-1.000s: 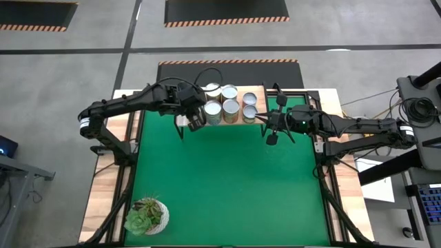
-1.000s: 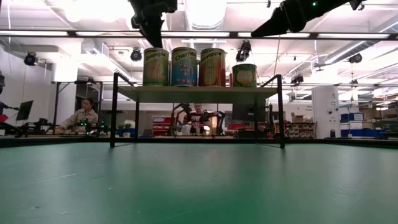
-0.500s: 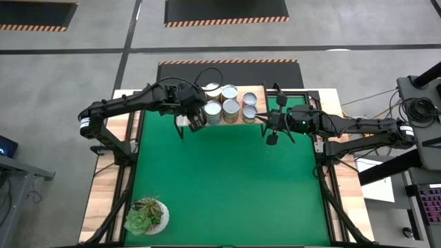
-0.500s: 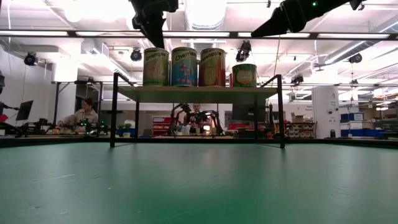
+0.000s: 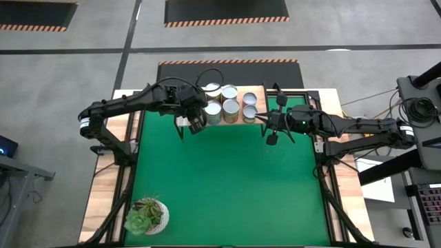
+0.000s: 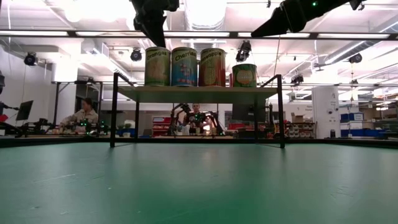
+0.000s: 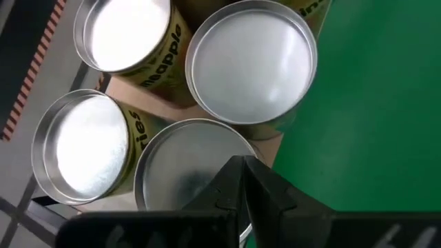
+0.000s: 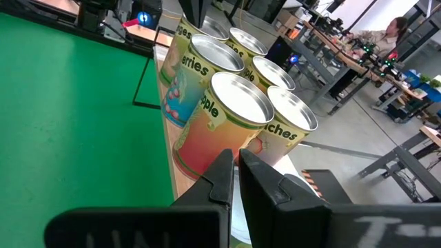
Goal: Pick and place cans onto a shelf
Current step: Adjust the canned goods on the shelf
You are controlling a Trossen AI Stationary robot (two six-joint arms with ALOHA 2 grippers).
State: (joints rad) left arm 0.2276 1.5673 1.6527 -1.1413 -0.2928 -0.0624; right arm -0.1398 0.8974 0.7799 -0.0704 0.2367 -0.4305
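Green table [image 5: 227, 186], far edge: cans [image 5: 230, 107] stood clustered on the shelf [image 6: 199, 93], rear ones partly hidden. Left gripper [image 5: 196, 124] and right gripper [image 5: 272, 138] hovered closed, empty.

Bright overhead light is flooding the scene. In the low view the ceiling lights [image 6: 93, 9] are blowing out to white, leaving the arms above the shelf [image 6: 198, 93] showing as dark silhouettes, while the green table mat [image 6: 199, 186] close to the lens is looking soft and out of focus. In the left wrist view, glare is washing out the shiny tops of the cans [image 7: 251, 62], and the near fingers are blurring. The high view is looking evenly lit, with only faint shadows.
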